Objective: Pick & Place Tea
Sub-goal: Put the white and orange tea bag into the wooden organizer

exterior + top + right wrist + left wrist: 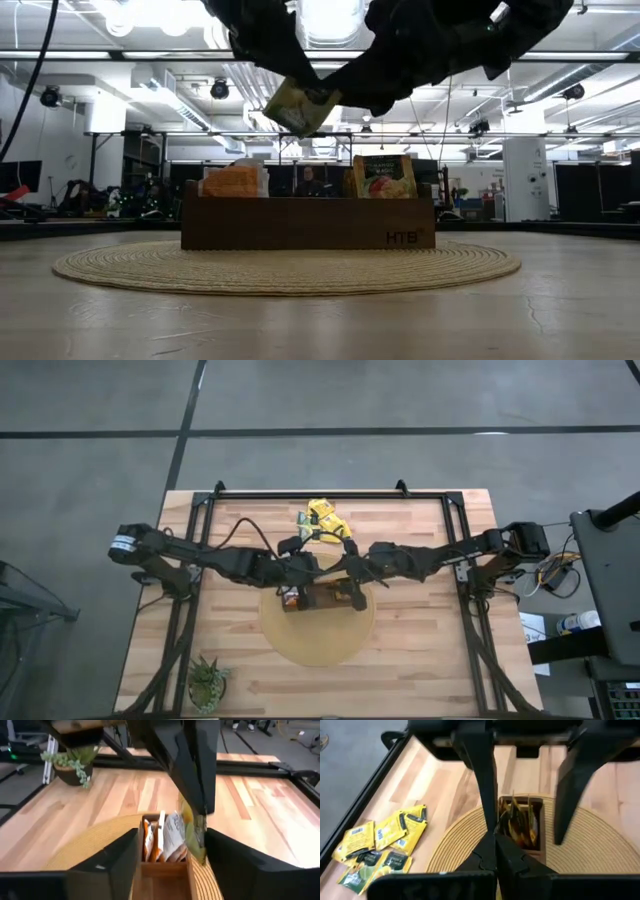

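I see one yellow sachet (298, 106) pinched in the closed left gripper (495, 842), tilted, hanging above the brown box (308, 222). Right gripper (165, 855) flanks it, fingers spread, holding nothing. Several sachets stand in the box; loose pile (380, 847) lies beside the round mat (285, 268).

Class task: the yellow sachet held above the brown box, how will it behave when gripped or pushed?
Pinched in the shut left gripper, the sachet hangs tilted, so it is probably very light. It looks thin and flat: likely bendy, not stiff. Pushed, it would probably slide, not roll.
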You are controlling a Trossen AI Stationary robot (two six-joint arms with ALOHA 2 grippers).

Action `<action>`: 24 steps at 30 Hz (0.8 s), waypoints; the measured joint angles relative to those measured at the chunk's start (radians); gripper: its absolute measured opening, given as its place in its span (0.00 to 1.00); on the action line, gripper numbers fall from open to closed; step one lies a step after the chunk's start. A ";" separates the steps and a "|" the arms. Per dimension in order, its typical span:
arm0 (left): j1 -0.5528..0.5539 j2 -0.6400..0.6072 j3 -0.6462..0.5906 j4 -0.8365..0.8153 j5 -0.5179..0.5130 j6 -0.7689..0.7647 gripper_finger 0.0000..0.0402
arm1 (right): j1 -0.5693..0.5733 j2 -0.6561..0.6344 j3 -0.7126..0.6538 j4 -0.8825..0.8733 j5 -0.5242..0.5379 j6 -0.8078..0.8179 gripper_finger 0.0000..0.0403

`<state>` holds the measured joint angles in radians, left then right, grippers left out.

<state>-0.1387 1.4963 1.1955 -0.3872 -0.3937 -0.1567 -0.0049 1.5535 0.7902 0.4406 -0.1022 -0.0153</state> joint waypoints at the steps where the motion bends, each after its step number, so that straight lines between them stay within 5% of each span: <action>1: 0.000 0.000 -0.001 0.006 0.003 0.000 0.00 | -0.002 0.004 0.000 -0.001 0.000 0.001 0.50; 11: 0.000 0.000 -0.006 0.038 0.031 0.001 0.00 | -0.012 0.018 0.002 0.004 0.055 0.003 0.05; 24: 0.000 0.000 -0.007 0.036 0.039 -0.009 0.05 | -0.012 0.018 0.002 -0.094 -0.004 0.060 0.02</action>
<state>-0.1390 1.4963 1.1885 -0.3514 -0.3547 -0.1656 -0.0166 1.5711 0.7921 0.3466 -0.1059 0.0449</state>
